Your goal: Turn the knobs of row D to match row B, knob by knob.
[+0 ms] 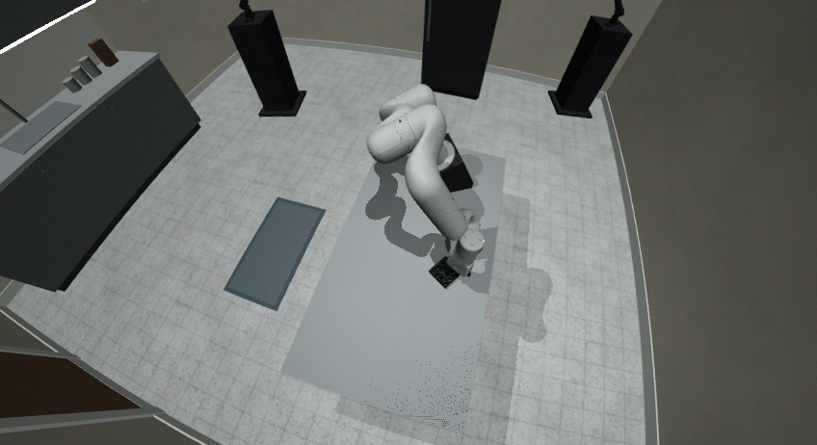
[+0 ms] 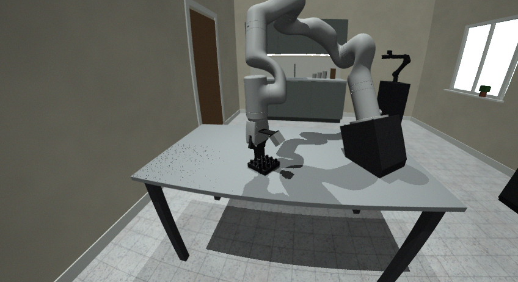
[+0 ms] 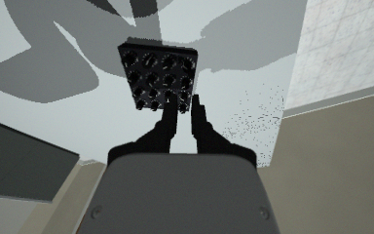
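Across a room with a tiled floor (image 1: 189, 228) (image 2: 308, 239) (image 3: 347, 36) and beige walls stands a pale grey table (image 1: 366, 303) (image 2: 218, 179) (image 3: 243, 83). Over it bends a white robot arm (image 1: 427, 171) (image 2: 256, 39). Below its claw (image 1: 460, 266) (image 2: 258, 154) (image 3: 184, 102) sits the black knob box (image 1: 443, 273) (image 2: 262, 167) (image 3: 160, 68), upright on the table. The claw is slightly open, gripping nothing, its fingertips over one corner area. Markings around the knobs are too small to read.

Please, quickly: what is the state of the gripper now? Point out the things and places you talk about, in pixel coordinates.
Black-fingered gripper (image 1: 459, 269) (image 2: 259, 155) (image 3: 184, 102): slightly open, fingers apart, no knob visibly clamped.
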`<state>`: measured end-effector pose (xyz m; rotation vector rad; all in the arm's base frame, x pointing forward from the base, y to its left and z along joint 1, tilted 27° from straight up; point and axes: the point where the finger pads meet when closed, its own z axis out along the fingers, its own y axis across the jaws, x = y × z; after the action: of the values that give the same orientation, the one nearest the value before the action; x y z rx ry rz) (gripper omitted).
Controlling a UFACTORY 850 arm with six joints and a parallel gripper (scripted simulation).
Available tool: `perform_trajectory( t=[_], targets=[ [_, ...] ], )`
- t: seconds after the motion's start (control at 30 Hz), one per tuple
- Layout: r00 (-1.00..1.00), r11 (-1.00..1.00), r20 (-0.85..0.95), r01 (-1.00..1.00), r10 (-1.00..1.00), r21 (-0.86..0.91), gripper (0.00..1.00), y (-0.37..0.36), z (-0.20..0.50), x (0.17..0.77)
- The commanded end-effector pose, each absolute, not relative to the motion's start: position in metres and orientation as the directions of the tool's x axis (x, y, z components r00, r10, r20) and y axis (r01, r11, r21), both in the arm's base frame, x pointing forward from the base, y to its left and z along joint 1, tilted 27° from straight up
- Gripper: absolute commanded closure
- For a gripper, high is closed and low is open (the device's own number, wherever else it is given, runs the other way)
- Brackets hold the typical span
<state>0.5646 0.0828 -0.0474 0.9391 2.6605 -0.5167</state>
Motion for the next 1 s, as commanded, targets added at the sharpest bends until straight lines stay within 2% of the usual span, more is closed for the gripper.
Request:
perform_trajectory(
  t=[0.0,0.47,0.53,0.6,0.97],
  targets=[
    [-0.658,0.653,-0.411,0.736,0.631,-0.175,0.81,0.0837,-0.046,0.5651],
    [-0.211,0.259,-0.444,0.965,0.871,0.05,0.81,0.0851,-0.043,0.5647],
    [-0.211,0.259,-0.444,0.965,0.871,0.05,0.81,0.0851,-0.043,0.5647],
    [-0.085,0.145,-0.434,0.984,0.897,0.106,0.81,0.0855,-0.0423,0.5646],
    [0.298,-0.21,-0.36,0.941,0.884,0.264,0.81,0.0866,-0.04,0.5643]
  ],
)
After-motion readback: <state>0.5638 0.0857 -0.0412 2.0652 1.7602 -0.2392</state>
